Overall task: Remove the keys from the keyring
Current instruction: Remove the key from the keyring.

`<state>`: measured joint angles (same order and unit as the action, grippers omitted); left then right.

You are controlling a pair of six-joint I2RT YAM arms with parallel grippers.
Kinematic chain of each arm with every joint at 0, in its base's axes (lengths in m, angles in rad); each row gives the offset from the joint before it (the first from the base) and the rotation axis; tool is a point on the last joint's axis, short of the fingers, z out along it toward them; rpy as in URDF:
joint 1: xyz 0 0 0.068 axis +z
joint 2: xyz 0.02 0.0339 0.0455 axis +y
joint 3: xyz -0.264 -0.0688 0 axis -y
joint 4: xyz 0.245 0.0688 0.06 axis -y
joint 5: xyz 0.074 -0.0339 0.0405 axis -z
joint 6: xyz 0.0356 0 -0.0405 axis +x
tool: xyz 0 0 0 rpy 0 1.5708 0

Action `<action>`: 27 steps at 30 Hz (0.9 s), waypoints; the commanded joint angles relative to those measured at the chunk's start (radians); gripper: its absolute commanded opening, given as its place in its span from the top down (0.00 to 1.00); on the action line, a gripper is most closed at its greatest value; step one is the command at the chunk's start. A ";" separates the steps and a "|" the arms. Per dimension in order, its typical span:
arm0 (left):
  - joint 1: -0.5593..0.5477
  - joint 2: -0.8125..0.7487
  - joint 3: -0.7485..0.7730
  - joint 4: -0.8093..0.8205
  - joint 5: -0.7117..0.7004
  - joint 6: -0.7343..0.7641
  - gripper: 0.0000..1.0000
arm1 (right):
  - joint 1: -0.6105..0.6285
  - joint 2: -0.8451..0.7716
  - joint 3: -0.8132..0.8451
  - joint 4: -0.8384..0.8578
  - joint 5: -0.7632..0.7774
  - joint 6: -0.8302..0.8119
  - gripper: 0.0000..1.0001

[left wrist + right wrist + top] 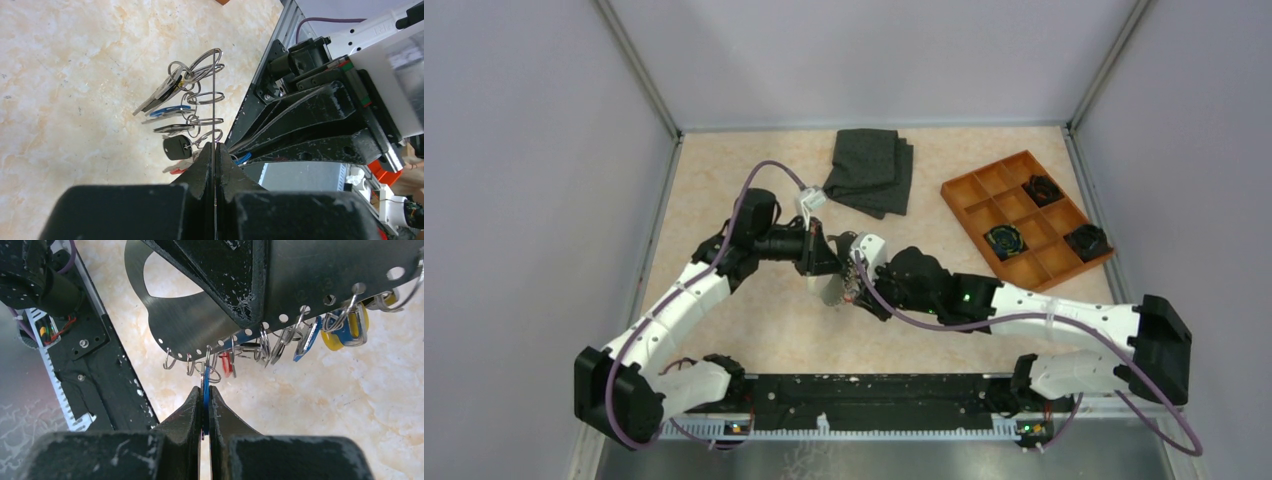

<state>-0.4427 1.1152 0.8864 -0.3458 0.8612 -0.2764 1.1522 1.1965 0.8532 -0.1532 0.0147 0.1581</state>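
The keyring (200, 325) is a pale grey curved metal band with small holes along its rim. My left gripper (215, 147) is shut on it, and in that view the band (214, 100) shows edge-on as a thin line. Several keys hang from small rings on it: a blue one (167, 110), a black-headed one (175, 147), a red one (226, 362), a yellow one (332, 332). My right gripper (205, 390) is shut on a blue key (205, 400) that hangs from a ring at the band's lower rim. From above, both grippers meet mid-table at the keyring (832, 290).
An orange compartment tray (972, 200) stands at the back right with black clumps (1042, 188) in three cells. A folded dark grey cloth (869, 170) lies at the back centre. The black base rail (874, 390) runs along the near edge. Grey walls enclose the table.
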 commanded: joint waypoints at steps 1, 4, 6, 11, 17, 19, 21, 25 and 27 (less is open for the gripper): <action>-0.012 -0.013 0.039 0.024 -0.002 0.020 1.00 | 0.012 0.022 0.063 0.011 -0.012 -0.001 1.00; -0.017 -0.012 0.036 0.023 -0.001 0.020 1.00 | 0.012 0.034 0.072 0.010 0.000 0.003 1.00; -0.017 -0.010 0.032 0.020 -0.014 0.020 1.00 | 0.012 0.032 0.074 0.013 0.011 0.006 1.00; -0.013 0.003 0.016 0.028 -0.057 -0.006 1.00 | 0.012 -0.022 0.040 0.051 0.040 0.009 1.00; -0.002 0.031 -0.004 0.075 -0.057 -0.076 1.00 | 0.012 -0.045 0.023 0.046 0.049 0.004 1.00; 0.000 0.042 -0.007 0.090 -0.049 -0.096 1.00 | 0.012 -0.053 0.017 0.050 0.049 0.004 1.00; 0.005 0.047 -0.007 0.095 -0.047 -0.110 1.00 | 0.012 -0.056 0.014 0.046 0.052 0.007 1.00; 0.024 0.038 -0.002 0.095 -0.056 -0.124 1.00 | 0.012 -0.063 0.006 0.039 0.052 0.013 1.00; 0.039 0.022 0.004 0.096 -0.061 -0.131 1.00 | 0.012 -0.072 -0.002 0.036 0.053 0.017 1.00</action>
<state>-0.4324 1.1614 0.8833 -0.3080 0.8108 -0.3820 1.1522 1.1774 0.8600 -0.1509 0.0616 0.1608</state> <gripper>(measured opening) 0.007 0.026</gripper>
